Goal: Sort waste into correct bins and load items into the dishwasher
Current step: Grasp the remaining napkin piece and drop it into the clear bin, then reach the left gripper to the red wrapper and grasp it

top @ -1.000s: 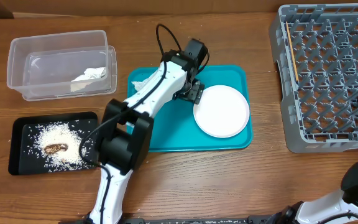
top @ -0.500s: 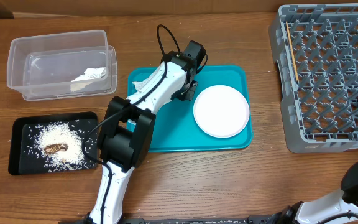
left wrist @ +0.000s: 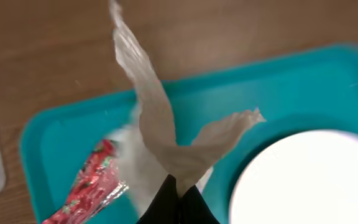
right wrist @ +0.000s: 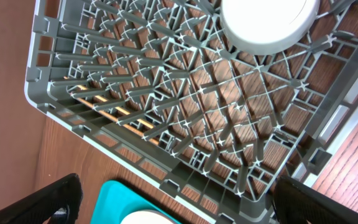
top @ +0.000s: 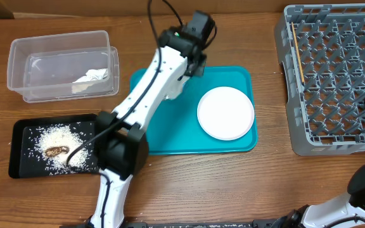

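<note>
Left tool (left wrist: 178, 198) pinches the thin, crinkled white napkin (left wrist: 159, 121) above the smooth teal tray (left wrist: 291, 81). Right tool (right wrist: 185, 205) is spread wide over the grey pegged rack (right wrist: 166, 93).

Top-down overhead, close wrist views, shared tray (top: 189, 136)

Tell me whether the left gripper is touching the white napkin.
Touching. In the left wrist view the left gripper is shut on the white napkin, pinching its lower end between the fingertips.
</note>
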You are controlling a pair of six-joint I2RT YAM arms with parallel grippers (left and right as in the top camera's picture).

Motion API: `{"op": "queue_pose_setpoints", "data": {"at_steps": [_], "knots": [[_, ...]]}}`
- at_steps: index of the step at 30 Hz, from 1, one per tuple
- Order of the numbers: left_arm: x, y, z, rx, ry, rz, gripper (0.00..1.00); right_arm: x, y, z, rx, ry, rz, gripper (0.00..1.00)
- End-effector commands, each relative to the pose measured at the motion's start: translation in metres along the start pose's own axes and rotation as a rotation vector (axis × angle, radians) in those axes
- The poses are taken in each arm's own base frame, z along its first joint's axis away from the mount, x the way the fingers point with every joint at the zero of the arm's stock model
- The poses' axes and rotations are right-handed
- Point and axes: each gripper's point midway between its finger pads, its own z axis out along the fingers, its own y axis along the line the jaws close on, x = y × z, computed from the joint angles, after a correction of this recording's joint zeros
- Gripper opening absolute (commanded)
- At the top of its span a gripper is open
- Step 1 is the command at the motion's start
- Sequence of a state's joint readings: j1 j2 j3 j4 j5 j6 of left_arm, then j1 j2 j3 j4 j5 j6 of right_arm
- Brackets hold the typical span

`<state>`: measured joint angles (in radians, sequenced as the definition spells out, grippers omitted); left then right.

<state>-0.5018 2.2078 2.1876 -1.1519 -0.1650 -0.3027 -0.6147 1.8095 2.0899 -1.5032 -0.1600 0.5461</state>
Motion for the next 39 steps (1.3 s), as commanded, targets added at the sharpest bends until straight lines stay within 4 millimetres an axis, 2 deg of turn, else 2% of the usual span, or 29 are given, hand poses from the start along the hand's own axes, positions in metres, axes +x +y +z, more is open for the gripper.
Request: {"op": "queue_pose_setpoints", "data": {"at_steps": [1,2,4,7,8,10,14,20,22,24,27,28,31,33,35,37,39], "knots": [[-0.041,0.029,-0.081,0.030,-0.200,-0.187,0.04,-0.002,0.001,-0.004,-0.007,-0.015,0.004,1.00],[-0.050,0.058,-0.096,-0.013,-0.250,-0.288,0.04,-0.002,0.001,-0.004,-0.007,-0.015,0.004,1.00],[-0.054,0.088,-0.103,-0.048,-0.275,-0.390,0.04,-0.002,0.001,-0.004,-0.007,-0.015,0.004,1.00],[-0.057,0.136,-0.103,-0.087,-0.288,-0.545,0.04,-0.002,0.001,-0.004,-0.007,-0.015,0.004,1.00],[-0.057,0.166,-0.101,-0.112,-0.293,-0.655,0.04,-0.002,0.001,-0.004,-0.007,-0.015,0.004,1.00],[-0.053,0.205,-0.098,-0.144,-0.300,-0.799,0.04,-0.002,0.001,-0.004,-0.007,-0.015,0.004,1.00],[-0.042,0.266,-0.095,-0.199,-0.310,-0.983,0.04,-0.002,0.001,-0.004,-0.007,-0.015,0.004,1.00],[-0.016,0.332,-0.094,-0.273,-0.288,-1.103,0.04,-0.002,0.001,-0.004,-0.007,-0.015,0.004,1.00],[-0.011,0.338,-0.091,-0.285,-0.275,-1.115,0.07,-0.002,0.001,-0.004,-0.007,-0.015,0.004,1.00],[-0.005,0.341,-0.085,-0.295,-0.256,-1.121,0.24,-0.002,0.001,-0.004,-0.007,-0.015,0.004,1.00],[0.003,0.341,-0.070,-0.307,-0.229,-1.119,0.84,-0.002,0.001,-0.004,-0.007,-0.015,0.004,1.00],[0.004,0.341,-0.066,-0.308,-0.223,-1.119,0.95,-0.002,0.001,-0.004,-0.007,-0.015,0.004,1.00],[0.008,0.336,-0.059,-0.291,-0.197,-1.115,0.96,-0.002,0.001,-0.004,-0.007,-0.015,0.004,1.00],[0.004,0.321,-0.055,-0.201,-0.164,-1.063,0.96,-0.002,0.001,-0.004,-0.007,-0.015,0.004,1.00],[-0.006,0.294,-0.051,-0.042,-0.125,-0.957,0.95,-0.002,0.001,-0.004,-0.007,-0.015,0.004,1.00],[-0.016,0.258,-0.052,0.141,-0.094,-0.822,0.95,-0.002,0.001,-0.004,-0.007,-0.015,0.004,1.00],[-0.024,0.214,-0.057,0.313,-0.072,-0.658,0.92,-0.002,0.001,-0.004,-0.007,-0.015,0.004,1.00]]}}
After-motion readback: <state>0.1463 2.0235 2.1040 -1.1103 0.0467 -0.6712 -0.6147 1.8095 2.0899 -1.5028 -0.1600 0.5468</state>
